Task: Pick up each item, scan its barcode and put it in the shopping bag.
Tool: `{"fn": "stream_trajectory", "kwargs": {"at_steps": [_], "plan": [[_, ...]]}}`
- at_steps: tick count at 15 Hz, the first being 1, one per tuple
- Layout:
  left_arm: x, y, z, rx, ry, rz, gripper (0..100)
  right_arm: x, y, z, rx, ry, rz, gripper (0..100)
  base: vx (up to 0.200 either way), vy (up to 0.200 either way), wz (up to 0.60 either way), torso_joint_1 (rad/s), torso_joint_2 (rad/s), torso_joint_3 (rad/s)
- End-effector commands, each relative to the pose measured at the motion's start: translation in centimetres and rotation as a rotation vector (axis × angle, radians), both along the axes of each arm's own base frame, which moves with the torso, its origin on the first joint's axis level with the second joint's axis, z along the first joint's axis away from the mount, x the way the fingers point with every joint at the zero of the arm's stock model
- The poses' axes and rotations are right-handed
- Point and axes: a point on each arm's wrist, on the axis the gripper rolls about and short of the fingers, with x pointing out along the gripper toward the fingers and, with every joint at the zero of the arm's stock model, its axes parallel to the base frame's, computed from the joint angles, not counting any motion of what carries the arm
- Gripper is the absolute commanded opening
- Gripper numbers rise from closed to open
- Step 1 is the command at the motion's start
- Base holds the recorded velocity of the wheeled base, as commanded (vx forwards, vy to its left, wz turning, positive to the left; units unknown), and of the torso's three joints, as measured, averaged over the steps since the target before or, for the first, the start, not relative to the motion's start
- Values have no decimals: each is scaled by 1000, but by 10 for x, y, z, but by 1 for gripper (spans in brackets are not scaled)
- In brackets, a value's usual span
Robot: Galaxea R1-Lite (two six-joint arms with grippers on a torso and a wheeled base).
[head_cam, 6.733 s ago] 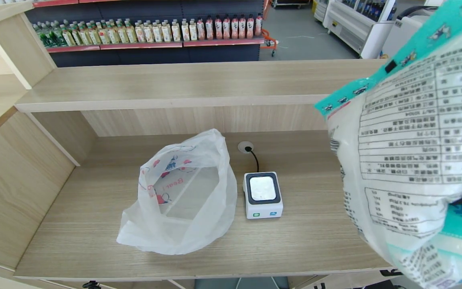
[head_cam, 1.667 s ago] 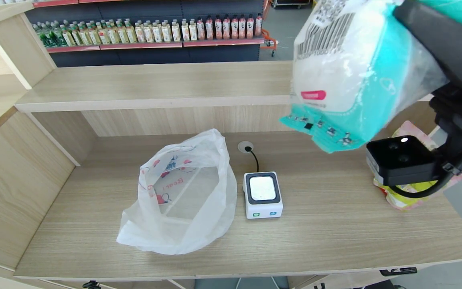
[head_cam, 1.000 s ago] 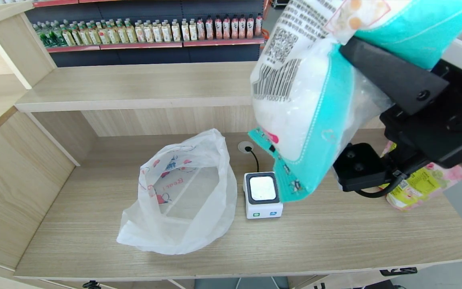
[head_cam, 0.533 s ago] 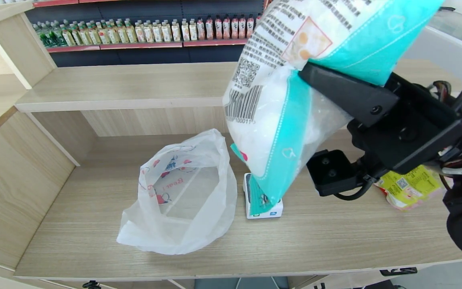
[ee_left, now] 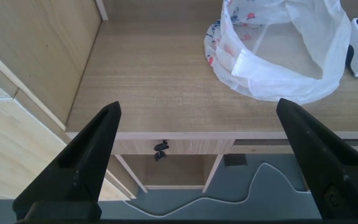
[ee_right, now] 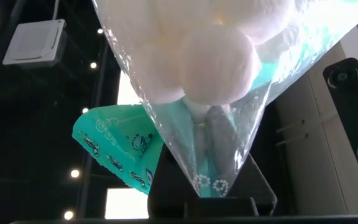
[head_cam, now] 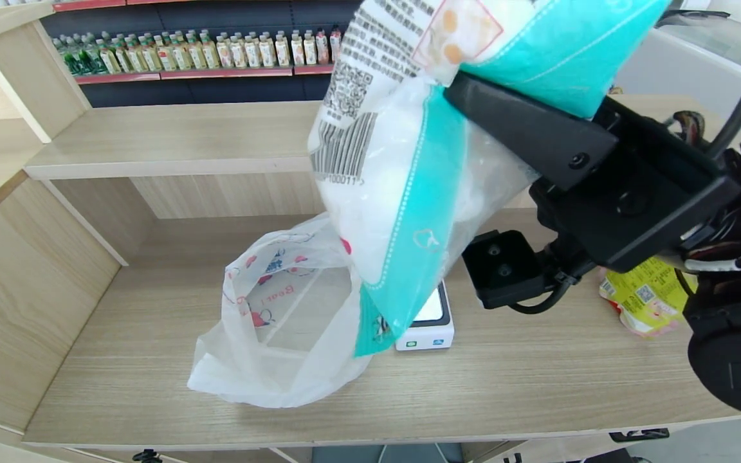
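- Pale wood counter (head_cam: 505, 386) carries the shopping bag, the scanner and a spare packet.
- Teal-and-white packet (head_cam: 396, 193) of white puffs hangs tilted in the air above the counter. Its barcode faces the head camera, and in that view its lower corner overlaps the bag's right edge and the scanner's left side.
- Clear plastic shopping bag (head_cam: 280, 321) stands with its mouth gaping, just beside the scanner.
- Right claw (head_cam: 473, 109) is black and clamped on the packet's upper part, with one finger lying flat across the wrapper. From the wrist, the wrapper is pinched between the two fingers.
- Left claw (ee_left: 199, 109) has its fingers spread wide apart, holding nothing, over the counter's front edge near the bag.
- White scanner (head_cam: 428, 325) with a dark-framed window sits on the counter.
- Yellow packet (head_cam: 640, 299) lies at the counter's right end.
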Motion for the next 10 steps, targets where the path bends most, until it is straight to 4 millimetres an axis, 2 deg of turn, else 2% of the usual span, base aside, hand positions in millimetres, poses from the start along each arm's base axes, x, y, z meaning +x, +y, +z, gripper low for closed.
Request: {"fn": "stream_trajectory", "kwargs": {"at_steps": [1,4,10], "plan": [[0,0,0,0,0,0,100,-6,4,8,38,-93,-12,0,0,0,0,0,0,0],[0,0,0,0,0,0,100,-9,2,14,53,-109,-10,0,0,0,0,0,0,0],[0,0,0,0,0,0,100,-10,2,12,47,-103,-9,0,0,0,0,0,0,0]]}}
